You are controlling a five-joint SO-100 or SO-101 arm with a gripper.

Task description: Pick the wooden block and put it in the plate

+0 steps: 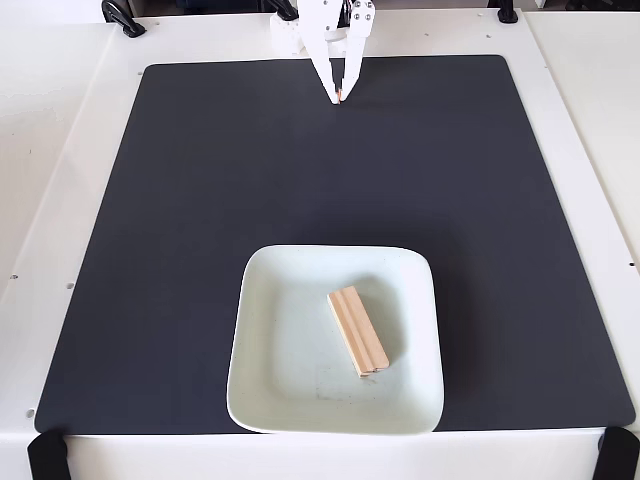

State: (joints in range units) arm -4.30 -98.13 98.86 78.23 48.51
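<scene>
In the fixed view the wooden block (358, 331), a light tan grooved bar, lies flat inside the plate (275, 370), slightly right of its middle and angled a little. The plate is a square pale mint dish near the front edge of the mat. My white gripper (340, 98) hangs far back at the top of the mat, its two fingertips together and nothing between them, well away from the plate.
A large black mat (200, 200) covers most of the white table (50, 150). Black clamps (122, 17) sit at the table's back edge and black straps (45, 455) at the front corners.
</scene>
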